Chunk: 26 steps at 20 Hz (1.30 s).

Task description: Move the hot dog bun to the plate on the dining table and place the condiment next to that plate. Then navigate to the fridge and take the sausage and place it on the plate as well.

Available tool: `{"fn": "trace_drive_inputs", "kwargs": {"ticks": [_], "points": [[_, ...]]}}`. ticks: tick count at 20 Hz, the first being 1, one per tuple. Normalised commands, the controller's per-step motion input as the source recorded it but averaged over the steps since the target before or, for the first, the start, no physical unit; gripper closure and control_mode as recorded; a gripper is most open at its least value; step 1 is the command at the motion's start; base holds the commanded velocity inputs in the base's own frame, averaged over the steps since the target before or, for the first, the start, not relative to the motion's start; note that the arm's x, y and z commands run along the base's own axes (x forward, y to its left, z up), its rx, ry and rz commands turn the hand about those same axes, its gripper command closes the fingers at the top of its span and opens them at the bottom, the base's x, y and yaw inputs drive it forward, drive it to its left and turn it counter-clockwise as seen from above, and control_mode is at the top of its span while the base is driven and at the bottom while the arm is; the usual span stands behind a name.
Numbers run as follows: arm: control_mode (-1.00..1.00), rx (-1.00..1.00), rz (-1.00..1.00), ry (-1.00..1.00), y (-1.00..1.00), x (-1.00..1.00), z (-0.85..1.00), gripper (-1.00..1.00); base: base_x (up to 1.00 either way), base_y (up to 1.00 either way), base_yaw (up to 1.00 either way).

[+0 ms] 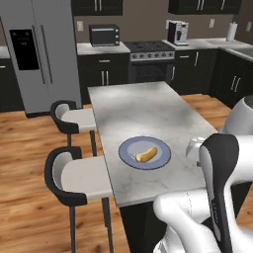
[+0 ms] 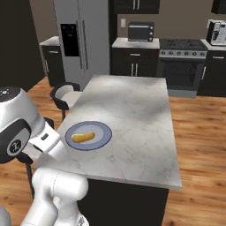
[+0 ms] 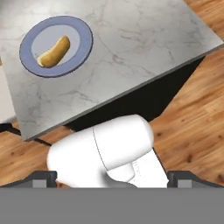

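The fingers (image 3: pixel 112 178) are standing wide apart, holding nothing, drawn back above the worktop's (image 1: pixel 143 111) near edge. The hot dog bun (image 1: pixel 147 155) is lying on the plate (image 1: pixel 129 154), so the condiment seems next, needing a search since no bottle is showing. Marble is spreading bare toward the fridge (image 1: pixel 42 54), stools (image 1: pixel 74 175) and wood floor (image 1: pixel 24 163).

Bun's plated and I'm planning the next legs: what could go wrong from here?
1. The plate sits near the dining table edge beside the stools; a sauce bottle set on that side could tip off.
2. The hot dog bun lies loose; dropping the sausage onto it could roll it off.
3. The fridge doors are shut.
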Motion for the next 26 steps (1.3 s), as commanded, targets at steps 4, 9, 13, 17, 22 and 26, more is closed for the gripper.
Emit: {"fn": "trace_drive_inputs", "kwargs": {"ticks": [4,9,13,17,22,26], "points": [[1.00,0.00,0.00,0.00,0.00,0.00,0.00,-1.00,-0.18,-0.86,-0.22],[1.00,0.00,0.00,0.00,0.00,0.00,0.00,-1.00,-0.02,-0.98,-0.33],[1.00,0.00,0.00,0.00,0.00,0.00,0.00,-1.00,0.00,-1.00,-0.33],[1.00,0.00,0.00,0.00,0.00,0.00,0.00,-1.00,0.07,-1.00,-0.29],[1.00,0.00,0.00,0.00,0.00,0.00,0.00,-1.00,0.25,-0.92,-0.25],[1.00,0.00,0.00,0.00,0.00,0.00,0.00,-1.00,0.36,-0.86,-0.23]]}}
